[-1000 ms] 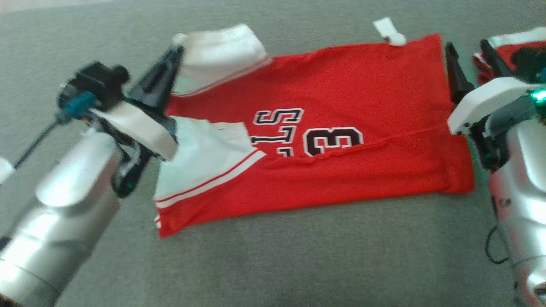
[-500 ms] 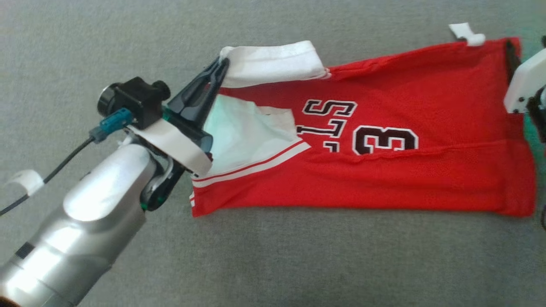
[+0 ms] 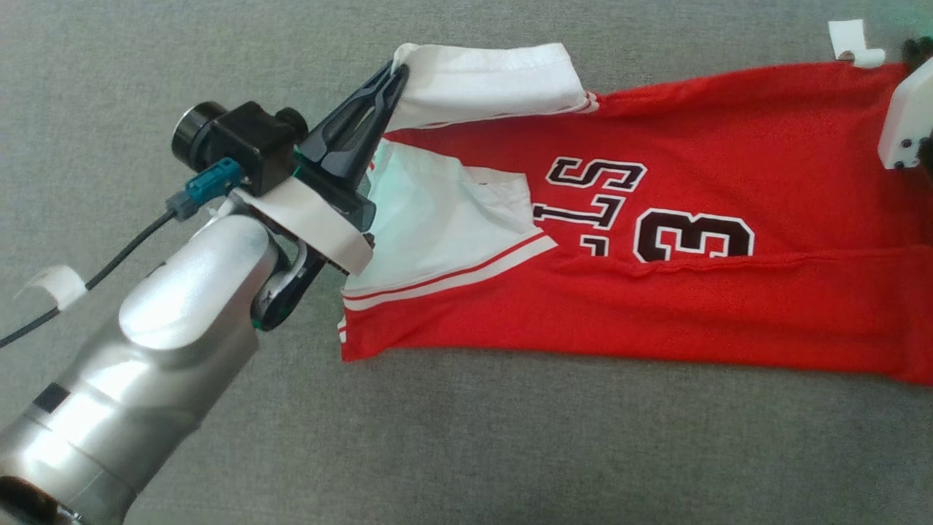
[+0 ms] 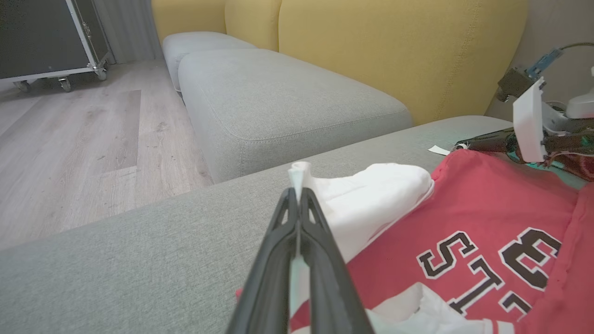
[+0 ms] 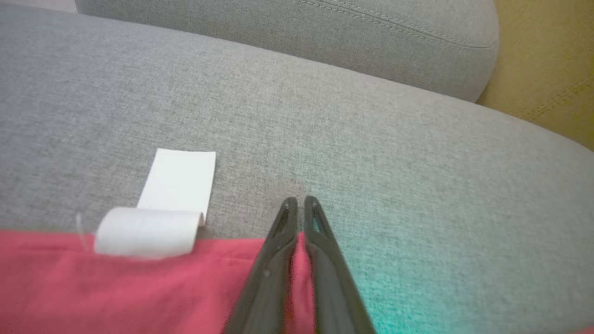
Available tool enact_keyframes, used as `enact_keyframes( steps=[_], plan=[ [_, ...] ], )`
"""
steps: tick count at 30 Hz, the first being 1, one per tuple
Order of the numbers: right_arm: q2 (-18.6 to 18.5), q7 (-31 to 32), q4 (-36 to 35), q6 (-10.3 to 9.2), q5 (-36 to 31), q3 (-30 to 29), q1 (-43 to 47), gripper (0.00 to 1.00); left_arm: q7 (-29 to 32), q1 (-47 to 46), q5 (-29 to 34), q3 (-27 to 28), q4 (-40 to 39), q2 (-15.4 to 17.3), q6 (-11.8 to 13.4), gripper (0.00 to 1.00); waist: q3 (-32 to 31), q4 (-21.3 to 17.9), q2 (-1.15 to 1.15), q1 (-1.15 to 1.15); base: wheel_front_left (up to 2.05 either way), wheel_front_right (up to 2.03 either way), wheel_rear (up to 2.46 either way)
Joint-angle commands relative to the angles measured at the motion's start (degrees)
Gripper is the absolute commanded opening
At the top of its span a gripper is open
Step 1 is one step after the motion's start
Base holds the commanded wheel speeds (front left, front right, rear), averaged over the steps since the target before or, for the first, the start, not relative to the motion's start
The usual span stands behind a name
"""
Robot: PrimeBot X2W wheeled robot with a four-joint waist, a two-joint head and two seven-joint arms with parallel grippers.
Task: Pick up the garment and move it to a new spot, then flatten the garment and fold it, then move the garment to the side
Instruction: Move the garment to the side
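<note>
A red jersey (image 3: 678, 306) with white sleeves and black-and-white lettering lies partly folded on the grey sofa cushion (image 3: 466, 452). My left gripper (image 3: 397, 73) is shut on the tip of the white sleeve (image 3: 488, 80), holding it raised at the garment's upper left; the pinched white cloth (image 4: 300, 174) shows above the closed fingertips of that gripper (image 4: 297, 195). My right gripper (image 5: 299, 204) is closing on the red hem (image 5: 299, 250) at the jersey's far corner. In the head view its white housing (image 3: 907, 117) shows at the right edge.
A white paper tag (image 5: 158, 208) hangs off the hem just left of my right fingers. Behind are another grey seat cushion (image 4: 278, 102), yellow backrests (image 4: 394, 51), a wooden floor (image 4: 69, 139) and a wheeled black case (image 4: 46, 37).
The camera has swung left, so the jersey sits further right in the picture. The left gripper has held the white sleeve at about the same height and the right arm has mostly left the frame.
</note>
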Motion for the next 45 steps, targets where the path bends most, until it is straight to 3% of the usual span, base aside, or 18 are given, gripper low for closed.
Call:
enact_keyframes(
  steps=[1, 15, 29, 39, 45],
  plan=[
    [-0.01, -0.5, 0.25, -0.04, 0.29, 0.83, 0.46, 0.0, -0.52, -2.52, 0.18, 1.91, -0.56, 1.48, 0.25, 0.0, -0.14, -0.29, 0.0, -0.01, 0.0, 0.0, 0.0],
    [5.43, -10.92, -1.67, -0.04, 10.04, -1.1, -6.17, 0.0, -2.92, -7.88, 0.39, 7.01, 9.35, 2.7, 2.84, 0.0, -1.41, -5.72, 0.0, -0.01, 0.0, 0.0, 0.0],
    [7.95, -16.67, -3.01, -0.04, 17.06, 2.12, -14.34, 0.0, -3.8, -21.6, 8.47, 14.8, 19.62, 0.71, 1.92, 0.0, 1.59, -8.59, 0.0, -0.01, 0.0, 0.0, 0.0],
    [6.44, -17.91, -1.5, -0.04, 20.68, 4.92, -11.43, 0.0, -3.81, -16.14, 11.23, 18.6, 18.92, -1.8, -1.64, 0.0, -0.43, -6.99, 0.0, -0.01, 0.0, 0.0, 0.0],
    [3.88, -15.25, -2.53, -0.04, 24.68, 8.82, -5.8, 0.0, -3.81, -8.87, 9.77, 15.22, 17.42, -1.45, -2.86, 0.0, -4.04, -5.75, 0.0, -0.01, 0.0, 0.0, 0.0]
  ],
)
